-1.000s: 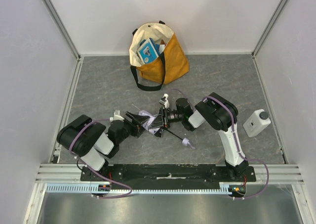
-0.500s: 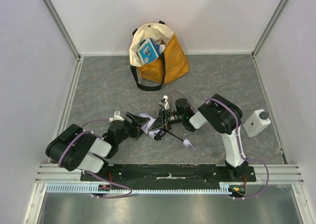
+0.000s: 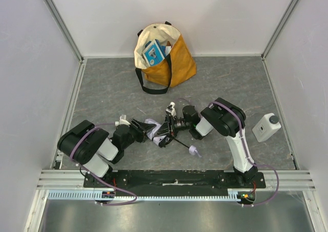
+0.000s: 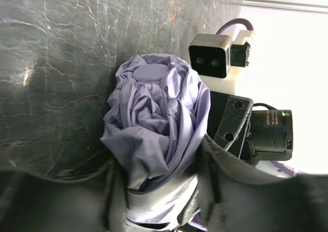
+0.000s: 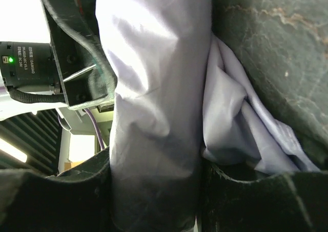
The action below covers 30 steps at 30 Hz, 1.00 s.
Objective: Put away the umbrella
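The umbrella (image 3: 152,126) lies folded on the grey floor between my two arms, its pale lavender canopy bunched, its black shaft (image 3: 180,141) running to a lavender end (image 3: 193,150). My left gripper (image 3: 139,127) comes in from the left, my right gripper (image 3: 168,123) from the right. In the left wrist view the crumpled canopy (image 4: 154,114) fills the left gripper (image 4: 156,165), both fingers pressed on the fabric. In the right wrist view the right gripper (image 5: 154,181) is shut on a rolled length of the canopy (image 5: 159,88).
A mustard-and-cream tote bag (image 3: 164,55) stands open at the back wall with items inside. A white bottle (image 3: 266,127) sits at the right. Side rails and walls enclose the floor. The right arm's camera (image 4: 210,55) is close to the canopy.
My left gripper's jaws have closed in on the canopy. The left arm's elbow swung out left and back. The umbrella bundle has shifted slightly.
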Each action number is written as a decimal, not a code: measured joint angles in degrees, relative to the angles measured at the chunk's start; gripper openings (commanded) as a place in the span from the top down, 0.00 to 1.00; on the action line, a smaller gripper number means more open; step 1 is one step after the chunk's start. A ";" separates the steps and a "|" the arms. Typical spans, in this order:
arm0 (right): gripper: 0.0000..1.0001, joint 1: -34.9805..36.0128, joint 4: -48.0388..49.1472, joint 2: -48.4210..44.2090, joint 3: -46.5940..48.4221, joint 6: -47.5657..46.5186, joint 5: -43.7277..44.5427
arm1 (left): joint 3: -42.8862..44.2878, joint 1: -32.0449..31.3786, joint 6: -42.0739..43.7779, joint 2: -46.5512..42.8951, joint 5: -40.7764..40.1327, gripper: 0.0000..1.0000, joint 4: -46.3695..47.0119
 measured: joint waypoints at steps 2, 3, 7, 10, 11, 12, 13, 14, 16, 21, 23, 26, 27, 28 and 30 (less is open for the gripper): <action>1.00 0.13 2.27 1.36 -0.04 1.33 -0.13 | -0.02 -0.11 0.17 -0.02 -0.17 0.73 0.13; 1.00 0.13 2.95 1.55 -0.09 1.68 -0.13 | 0.02 -0.11 0.15 -0.20 -0.22 0.79 0.13; 0.97 0.11 2.51 1.73 -0.11 0.24 -0.13 | 0.70 -0.11 0.61 -1.88 -0.17 0.90 -1.70; 0.91 0.13 -7.32 -0.61 1.36 -6.23 -0.11 | 0.92 -0.15 1.25 -2.62 -0.37 0.98 -3.58; 0.89 0.13 -13.00 -1.86 2.56 -9.99 0.02 | 0.92 -0.13 1.31 -2.62 -0.59 0.98 -3.85; 0.84 0.13 -15.78 -2.40 3.19 -11.89 0.09 | 0.92 -0.13 1.31 -2.62 -0.85 0.98 -3.91; 0.80 0.11 -19.56 -3.08 4.13 -14.32 0.11 | 0.90 -0.13 1.36 -2.60 -1.05 0.98 -3.89; 0.75 0.11 -23.21 -3.80 5.09 -16.74 0.22 | 0.79 -0.13 1.38 -2.51 -1.20 0.98 -3.54; 0.62 0.11 -28.00 -4.74 6.23 -19.91 0.57 | 0.44 -0.15 1.42 -2.12 -1.33 0.98 -2.51; 0.29 0.33 -43.63 -8.39 10.05 -29.90 4.09 | 0.02 -0.22 1.62 -1.18 -1.40 0.98 -0.04; 0.18 0.79 -49.20 -10.93 11.21 -33.64 6.19 | 0.04 -0.26 1.88 -1.16 -1.29 0.98 0.72; 0.11 1.81 -56.92 -14.69 12.61 -39.54 11.02 | 0.11 -0.26 2.27 -1.16 -1.20 0.98 1.20; 0.09 2.12 -59.91 -15.93 13.31 -41.57 13.16 | 0.13 -0.31 2.45 -1.16 -1.20 0.98 1.20; 0.08 2.40 -62.18 -17.03 13.70 -43.34 15.21 | 0.17 -0.35 2.69 -1.22 -1.20 0.98 1.16; 0.07 2.62 -66.07 -19.04 14.16 -46.66 19.02 | 0.17 -0.37 3.54 -1.60 -1.22 0.98 0.26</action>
